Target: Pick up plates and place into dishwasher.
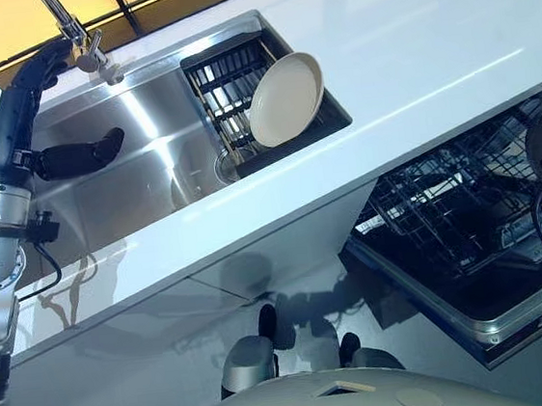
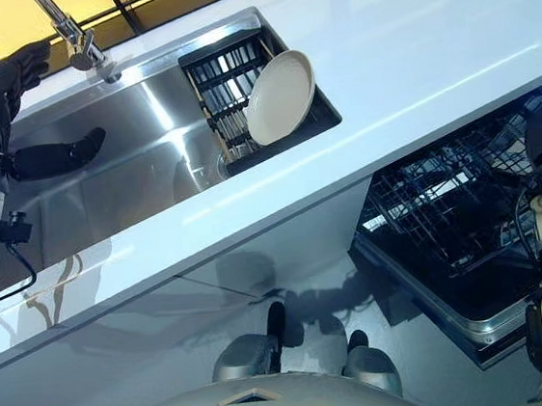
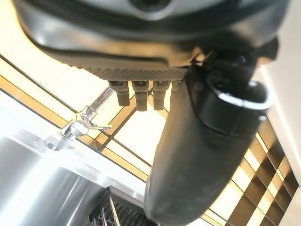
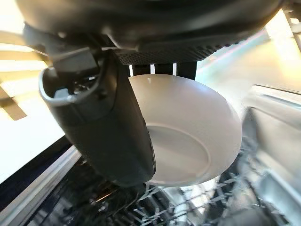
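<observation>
Right hand (image 4: 113, 117) pinches white plate (image 4: 188, 136) between thumb and fingers, plate tilted over dark wire rack (image 1: 466, 212) of open dishwasher (image 1: 516, 318). Second plate (image 1: 285, 98), cream, leans upright in black drying rack (image 1: 224, 82) set in right part of steel sink (image 1: 133, 179). Left hand (image 1: 26, 88) raised over sink's left end near faucet (image 1: 79, 39), fingers relaxed, holding nothing. White counter (image 1: 409, 43) surrounds sink.

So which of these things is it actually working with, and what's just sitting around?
Part of the job:
plate in the right hand
right hand
plate in the sink rack
dishwasher rack

Just there:
tap
sink
counter
left hand, raised near the tap
</observation>
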### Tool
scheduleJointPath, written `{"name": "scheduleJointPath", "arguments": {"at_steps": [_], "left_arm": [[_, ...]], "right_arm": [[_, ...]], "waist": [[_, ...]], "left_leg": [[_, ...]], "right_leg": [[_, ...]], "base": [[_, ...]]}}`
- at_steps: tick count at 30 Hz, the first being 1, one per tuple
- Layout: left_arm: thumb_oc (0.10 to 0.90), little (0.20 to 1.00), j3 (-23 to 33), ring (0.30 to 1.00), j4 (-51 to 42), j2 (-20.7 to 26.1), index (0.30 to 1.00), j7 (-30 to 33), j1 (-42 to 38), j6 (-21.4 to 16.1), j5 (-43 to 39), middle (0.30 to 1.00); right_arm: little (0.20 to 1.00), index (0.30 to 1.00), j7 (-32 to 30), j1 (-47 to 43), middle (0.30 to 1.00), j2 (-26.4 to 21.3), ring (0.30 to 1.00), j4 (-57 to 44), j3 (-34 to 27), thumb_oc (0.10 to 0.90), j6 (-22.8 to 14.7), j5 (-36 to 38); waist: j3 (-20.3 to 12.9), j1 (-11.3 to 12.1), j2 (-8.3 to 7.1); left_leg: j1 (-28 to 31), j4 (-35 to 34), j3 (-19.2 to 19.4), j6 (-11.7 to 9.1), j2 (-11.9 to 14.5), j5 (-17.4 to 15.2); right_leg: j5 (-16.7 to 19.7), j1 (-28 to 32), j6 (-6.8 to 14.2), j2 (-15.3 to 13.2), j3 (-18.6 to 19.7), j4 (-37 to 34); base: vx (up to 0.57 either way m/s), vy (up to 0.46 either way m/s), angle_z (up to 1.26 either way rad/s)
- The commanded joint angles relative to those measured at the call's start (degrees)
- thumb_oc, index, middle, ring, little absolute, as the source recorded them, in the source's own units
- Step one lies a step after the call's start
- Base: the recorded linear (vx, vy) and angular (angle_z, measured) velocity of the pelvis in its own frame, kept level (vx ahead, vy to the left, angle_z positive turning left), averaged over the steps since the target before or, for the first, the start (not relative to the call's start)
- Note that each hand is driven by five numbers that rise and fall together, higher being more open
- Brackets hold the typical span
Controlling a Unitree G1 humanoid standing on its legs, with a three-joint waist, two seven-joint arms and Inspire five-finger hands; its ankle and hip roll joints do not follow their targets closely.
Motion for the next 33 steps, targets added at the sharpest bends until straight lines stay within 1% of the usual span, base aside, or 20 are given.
{"name": "scheduleJointPath", "arguments": {"at_steps": [1,5,7,9,13,17,22,23,24,29,31,32,33], "left_arm": [[0.800,0.900,0.84,0.900,-5.07,3.27,0.900,0.66,-6.80,-4.00,-4.44,0.900],[0.800,0.900,-0.94,0.900,-5.71,3.11,0.900,-0.02,-8.41,-2.93,-5.40,0.900],[0.800,0.900,-2.01,0.900,-5.46,3.09,0.900,-0.08,-9.73,-2.62,-5.57,0.900],[0.800,0.900,-4.02,0.900,-5.07,2.89,0.900,1.05,-12.20,-2.71,-5.50,0.900],[0.800,0.900,-6.84,0.900,-4.34,3.01,0.900,2.56,-16.80,-3.10,-5.71,0.900],[0.800,0.900,-9.33,0.900,-3.82,3.48,0.900,3.90,-20.87,-2.67,-4.89,0.900],[0.800,0.900,-11.02,0.900,-2.76,3.33,0.900,5.04,-23.28,-2.78,-3.87,0.900],[0.800,0.900,-11.09,0.900,-2.77,3.29,0.900,5.11,-23.38,-2.73,-3.80,0.900],[0.800,0.900,-11.22,0.900,-2.85,3.25,0.900,5.38,-23.49,-2.65,-3.70,0.900],[0.800,0.900,-10.83,0.900,-3.60,3.36,0.900,5.35,-22.65,-2.81,-3.85,0.900],[0.800,0.900,-9.95,0.900,-4.16,3.57,0.900,4.55,-21.43,-2.55,-4.42,0.900],[0.800,0.900,-9.28,0.900,-4.29,3.41,0.900,3.97,-20.24,-2.80,-4.57,0.900],[0.800,0.900,-9.28,0.900,-4.29,3.41,0.900,3.97,-20.24,-2.80,-4.57,0.900]], "right_arm": [[0.200,0.300,0.65,-7.87,0.300,-12.19,0.300,-3.47,5.92,0.100,-2.44,-4.48],[0.200,0.300,4.75,-10.29,0.300,-12.23,0.300,-1.87,9.54,0.100,-1.59,-4.98],[0.200,0.300,7.62,-11.58,0.300,-12.00,0.300,-1.42,11.39,0.100,-0.52,-5.50],[0.200,0.300,10.05,-14.15,0.300,-11.53,0.300,0.29,14.67,0.100,0.96,-6.15],[0.200,0.300,13.64,-18.09,0.300,-10.82,0.300,4.99,19.53,0.100,1.54,-7.30],[0.200,0.300,12.60,-20.19,0.300,-9.55,0.300,6.74,22.50,0.100,2.10,-5.30],[0.200,0.300,10.49,-21.88,0.300,-8.27,0.300,7.71,23.55,0.100,1.77,-4.21],[0.516,0.571,10.28,-22.09,0.571,-8.08,0.571,7.67,23.75,0.416,2.09,-4.40],[0.900,0.900,10.12,-22.50,0.900,-7.85,0.900,7.79,24.08,0.800,2.55,-4.66],[0.900,0.900,8.62,-21.93,0.900,-7.56,0.900,7.06,23.97,0.800,2.00,-3.76],[0.900,0.900,7.63,-20.77,0.900,-7.83,0.900,5.53,23.08,0.800,1.77,-2.66],[0.900,0.900,5.46,-19.36,0.900,-7.66,0.900,3.43,21.99,0.800,1.57,-2.04],[0.900,0.900,5.46,-19.36,0.900,-7.66,0.900,3.43,21.99,0.800,1.57,-2.04]], "waist": [[-2.97,-0.27,-1.08],[-2.67,-0.39,-0.60],[-2.36,-0.49,-0.39],[-1.52,-0.49,0.11],[0.43,-0.27,0.72],[2.70,-0.13,0.93],[4.10,-0.02,1.10],[4.19,-0.04,1.11],[4.27,-0.05,1.09],[3.83,-0.09,0.64],[3.04,-0.13,0.20],[2.31,-0.24,-0.18],[2.31,-0.24,-0.18]], "left_leg": [[-3.70,8.22,-0.70,-0.52,-1.12,-5.54],[-3.60,8.38,-0.63,-0.63,-1.25,-5.40],[-4.00,8.75,-0.78,-0.69,-1.32,-5.42],[-4.89,9.14,-0.93,-0.78,-1.50,-5.36],[-6.93,9.65,-1.08,-0.77,-1.67,-5.19],[-8.55,9.66,-1.19,-0.45,-1.72,-4.73],[-9.33,8.76,-1.17,-0.15,-1.89,-4.27],[-9.26,8.44,-1.04,-0.12,-1.87,-4.16],[-9.08,7.86,-0.83,-0.08,-1.81,-3.99],[-8.04,6.41,-0.11,0.06,-1.55,-3.62],[-6.70,5.46,0.25,0.07,-1.44,-3.48],[-5.59,4.98,0.65,0.09,-1.31,-3.46],[-5.59,4.98,0.65,0.09,-1.31,-3.46]], "right_leg": [[-4.87,-4.69,-3.06,1.12,0.75,9.92],[-4.91,-4.58,-3.03,0.98,0.92,10.03],[-5.01,-4.94,-3.02,0.89,1.03,10.34],[-5.23,-5.98,-3.05,0.68,1.25,11.06],[-5.55,-8.11,-3.04,0.41,1.41,12.42],[-5.41,-9.89,-2.99,0.39,1.70,13.47],[-4.95,-10.81,-2.73,0.63,1.89,13.14],[-4.84,-10.79,-2.63,0.70,1.97,12.91],[-4.68,-10.67,-2.49,0.84,2.12,12.47],[-4.02,-9.50,-1.90,0.97,2.58,10.67],[-3.62,-7.96,-1.60,1.11,2.77,9.25],[-3.29,-6.83,-1.32,1.07,2.78,8.52],[-3.29,-6.83,-1.32,1.07,2.78,8.52]], "base": [[0.04,-0.019,0.00],[0.02,0.000,0.00],[-0.02,0.013,0.00],[-0.12,0.045,0.01],[-0.18,0.028,0.00],[-0.16,-0.008,0.02],[-0.11,0.005,0.01],[-0.06,0.025,0.00],[-0.06,0.034,-0.01],[-0.02,0.029,0.00],[0.06,0.044,0.05],[0.06,0.039,0.06],[0.09,0.061,0.04]]}}
